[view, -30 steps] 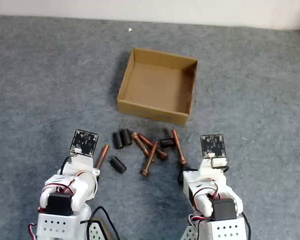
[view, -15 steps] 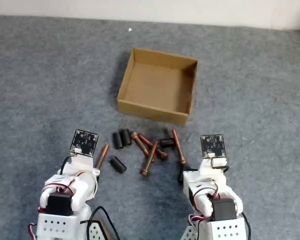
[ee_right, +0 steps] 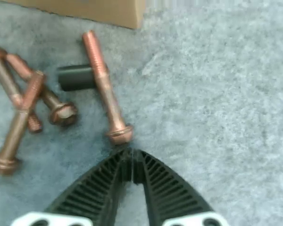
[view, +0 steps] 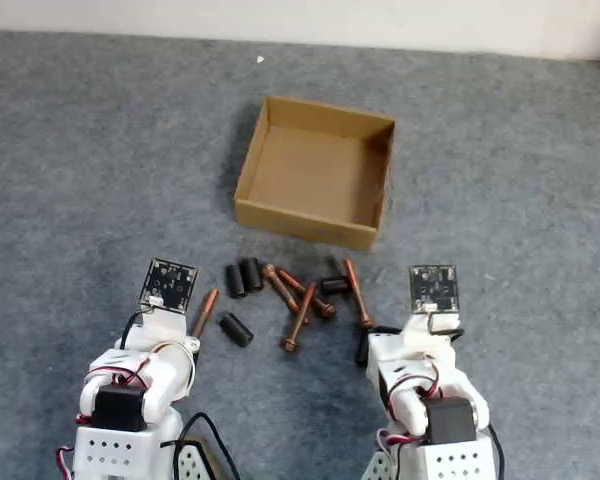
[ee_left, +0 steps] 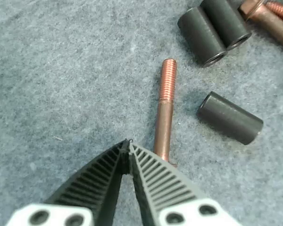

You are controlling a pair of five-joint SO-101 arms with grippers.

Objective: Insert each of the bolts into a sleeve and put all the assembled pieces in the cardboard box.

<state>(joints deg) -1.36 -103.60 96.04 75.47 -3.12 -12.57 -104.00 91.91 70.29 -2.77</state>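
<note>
The open cardboard box (view: 315,170) stands at the table's middle with nothing inside. In front of it lie several copper bolts (view: 300,315) and several black sleeves (view: 236,329), some crossing. My left gripper (ee_left: 129,143) is shut with nothing in it, its tips beside the head end of a lone bolt (ee_left: 163,117) that has a loose sleeve (ee_left: 230,117) next to it. My right gripper (ee_right: 130,153) is also shut on nothing, just short of the head of another bolt (ee_right: 105,89) that lies across a sleeve (ee_right: 75,77).
Grey carpet covers the table. A pair of sleeves (view: 244,276) lies side by side left of the crossed bolts (ee_right: 19,113). The box's front wall (ee_right: 85,9) stands just beyond the right-hand bolt. Open carpet lies to both sides of the box.
The right arm's wrist has shifted slightly to the right. The left arm, bolts, sleeves and box have not moved.
</note>
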